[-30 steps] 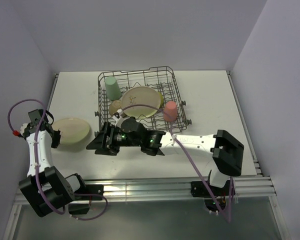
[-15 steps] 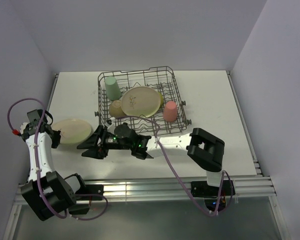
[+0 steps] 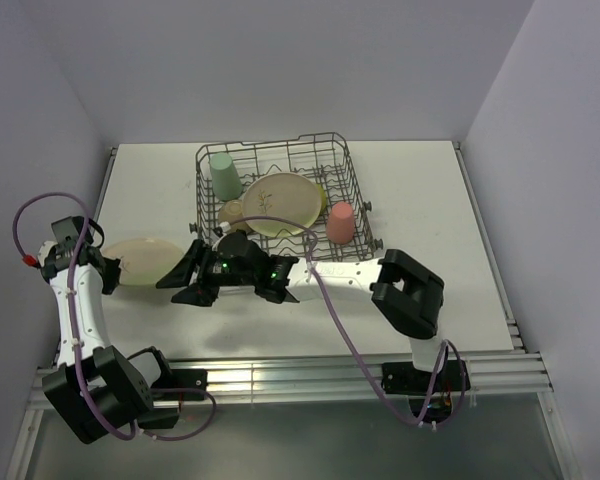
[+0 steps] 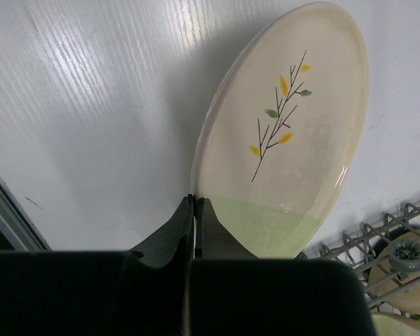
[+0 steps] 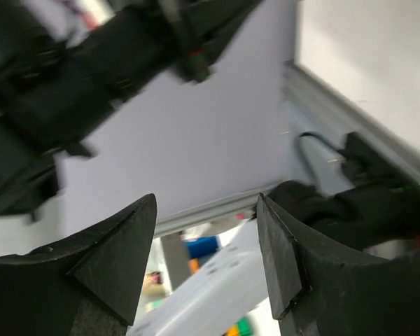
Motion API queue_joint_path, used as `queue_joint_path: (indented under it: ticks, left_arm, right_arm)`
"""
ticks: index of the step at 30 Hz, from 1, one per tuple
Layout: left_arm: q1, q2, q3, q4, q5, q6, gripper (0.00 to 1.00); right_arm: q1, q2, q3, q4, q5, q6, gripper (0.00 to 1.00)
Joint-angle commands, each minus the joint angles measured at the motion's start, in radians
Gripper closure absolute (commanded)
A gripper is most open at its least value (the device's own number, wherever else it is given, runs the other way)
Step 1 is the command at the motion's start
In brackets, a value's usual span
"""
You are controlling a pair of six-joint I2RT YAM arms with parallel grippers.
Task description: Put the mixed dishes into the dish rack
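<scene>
My left gripper [image 3: 110, 267] [image 4: 194, 203] is shut on the rim of a cream plate [image 3: 145, 257] [image 4: 287, 133] with a leaf sprig. It holds the plate tilted above the table, left of the dish rack [image 3: 352, 180] [image 4: 367, 241]. My right gripper [image 3: 180, 288] [image 5: 205, 203] stands open and empty just right of that plate, its arm stretched left across the table in front of the rack. Inside the rack are a mint-green cup [image 3: 221, 175], a second cream plate [image 3: 282, 200] leaning on the tines, and a coral-pink cup [image 3: 340, 222] upside down.
A small cream dish [image 3: 230, 213] sits in the rack's front left corner. The grey wall runs close along the table's left edge beside my left arm. White table [image 3: 420, 190] lies to the right of the rack.
My right arm has swung left and its open gripper now sits closer to the held plate. The left gripper keeps its grip, and the plate looks more tilted.
</scene>
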State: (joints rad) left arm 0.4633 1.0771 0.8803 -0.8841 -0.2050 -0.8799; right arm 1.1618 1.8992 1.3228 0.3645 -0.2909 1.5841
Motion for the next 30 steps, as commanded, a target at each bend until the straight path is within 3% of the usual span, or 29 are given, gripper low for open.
queue_joint_path:
  ticks: [1, 4, 16, 30]
  left_arm:
    - [0.005, -0.022, 0.054, 0.033, 0.036, 0.018, 1.0]
    - [0.003, -0.011, 0.054, 0.031, 0.046, 0.028, 1.0]
    - [0.005, -0.017, 0.056, 0.014, 0.091, 0.05, 1.0]
    - [0.003, -0.034, 0.059, -0.007, 0.096, 0.053, 1.0]
  right_arm:
    - [-0.004, 0.038, 0.072, -0.142, 0.053, -0.136, 0.33]
    - [0.002, 0.043, 0.076, -0.182, 0.145, -0.194, 0.32]
    - [0.007, 0.147, 0.096, -0.062, 0.22, -0.265, 0.34]
    - [0.018, 0.21, 0.182, -0.064, 0.21, -0.366, 0.35]
